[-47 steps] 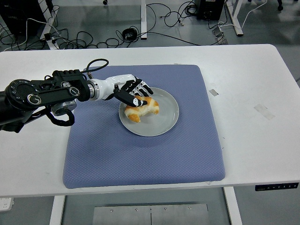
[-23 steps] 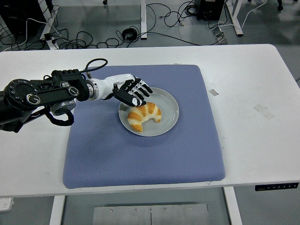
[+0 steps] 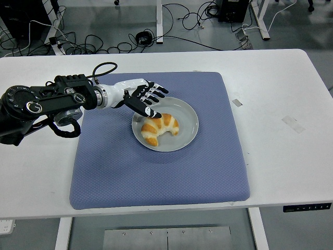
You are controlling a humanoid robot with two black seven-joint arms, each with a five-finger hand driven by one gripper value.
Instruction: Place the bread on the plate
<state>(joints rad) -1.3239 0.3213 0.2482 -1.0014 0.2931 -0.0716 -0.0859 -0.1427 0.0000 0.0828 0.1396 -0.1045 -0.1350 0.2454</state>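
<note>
Bread (image 3: 159, 128): a croissant, laid on the grey plate (image 3: 188, 134) — long axis running lower-left to upper-right.
Left hand (image 3: 144, 97): fingers spread, nothing held; seemingly just clear of the bread, up-left of it.

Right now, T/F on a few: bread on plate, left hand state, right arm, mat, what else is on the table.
1. The bread lies on the grey plate. True.
2. The left hand grips the bread. False: its fingers are spread, holding nothing, above the plate's left rim, beside the bread.
3. The plate sits on the blue mat. True.
4. The right arm reaches over the table. False: no right arm shows in the head view.
5. A second plate sits on the white table right of the mat. False: only small strips of tape lie there.
</note>
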